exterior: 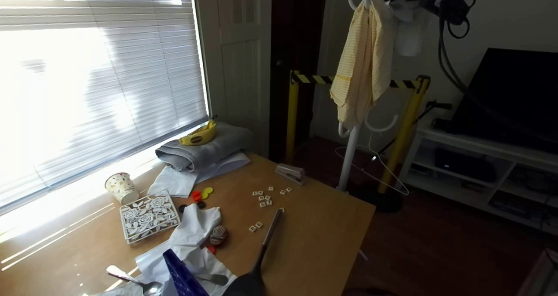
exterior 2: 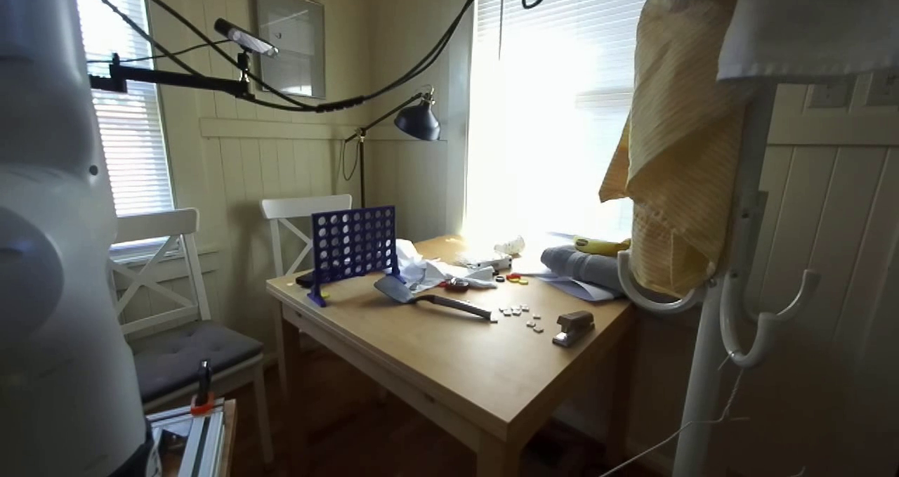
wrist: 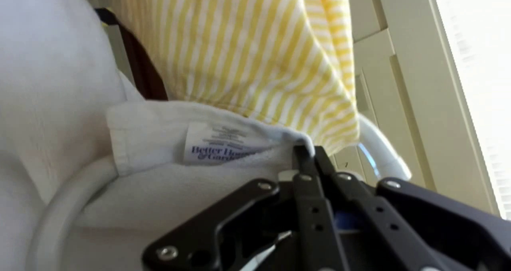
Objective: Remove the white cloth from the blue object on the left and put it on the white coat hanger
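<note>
Check the fingers (wrist: 304, 161) in the wrist view: you have them drawn together, with an edge of the white cloth (wrist: 155, 195) pinched at their tips. The printed label (wrist: 209, 145) near that edge faces your camera. In both exterior views, locate the white cloth high at the white coat stand (exterior: 349, 161), just beside the yellow striped cloth (exterior: 362, 65). In the wrist view, a curved white hook (wrist: 72, 207) meets the edge of the white cloth; whether it bears any weight, you cannot tell. The blue game frame (exterior 2: 355, 242) stands upright on the table (exterior 2: 484, 371), well apart from your fingers. Crumpled white material (exterior 2: 428, 273) lies just beside it, and a dark spatula (exterior 2: 456, 306) rests with its head near one foot of the frame. Between the spatula handle and the stapler (exterior 2: 574, 328), you find scattered letter tiles (exterior 2: 517, 312). In an exterior view, note the grey towel (exterior: 231, 139) by the window blind (exterior: 144, 47), carrying a yellow banana-shaped pouch (exterior: 199, 135). On the same table, a white openwork trivet (exterior: 150, 217) lies with a speckled cup (exterior: 122, 188) just beside it. A metal spoon (exterior: 150, 288) lies near the blue game frame.
</note>
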You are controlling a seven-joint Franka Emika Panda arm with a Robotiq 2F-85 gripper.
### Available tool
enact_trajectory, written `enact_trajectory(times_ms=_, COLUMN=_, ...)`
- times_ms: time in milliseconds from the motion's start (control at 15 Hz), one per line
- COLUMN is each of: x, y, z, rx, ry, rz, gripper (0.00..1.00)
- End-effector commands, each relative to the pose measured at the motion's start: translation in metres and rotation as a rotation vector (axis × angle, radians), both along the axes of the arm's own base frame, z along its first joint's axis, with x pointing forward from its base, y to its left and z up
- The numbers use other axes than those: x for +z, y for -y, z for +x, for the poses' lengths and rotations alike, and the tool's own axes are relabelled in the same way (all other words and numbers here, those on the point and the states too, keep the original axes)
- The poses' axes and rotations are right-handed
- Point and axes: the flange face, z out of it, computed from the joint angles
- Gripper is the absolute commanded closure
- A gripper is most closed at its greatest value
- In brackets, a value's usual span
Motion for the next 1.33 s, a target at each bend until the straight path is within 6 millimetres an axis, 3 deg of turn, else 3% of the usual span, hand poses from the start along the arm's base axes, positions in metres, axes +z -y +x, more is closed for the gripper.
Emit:
enact_trajectory(times_ms=0, x=-0.027, y=-0.034, z=-0.006, rx=0.043, ry=-0.101, rz=-0.021, gripper=0.99)
enact_trajectory(times_ms=267, x=-0.055, y=-0.046, z=-0.004, rx=0.044, ry=-0.204, rz=-0.045, gripper=0.99)
enact_trajectory(times_ms=467, x=-0.060, y=-0.038, z=0.004, rx=0.025, ry=-0.232, rz=-0.041, gripper=0.99)
enact_trajectory(times_ms=667, x=-0.051, y=-0.012, z=0.012, rx=-0.018, ry=-0.222, rz=-0.027, gripper=0.99)
enact_trajectory(times_ms=933, x=-0.015, y=0.037, z=0.013, rx=-0.106, ry=-0.142, rz=0.015, gripper=0.99)
enact_trajectory(times_ms=1267, x=-0.011, y=0.063, z=0.012, rx=-0.135, ry=-0.185, rz=-0.021, gripper=0.99)
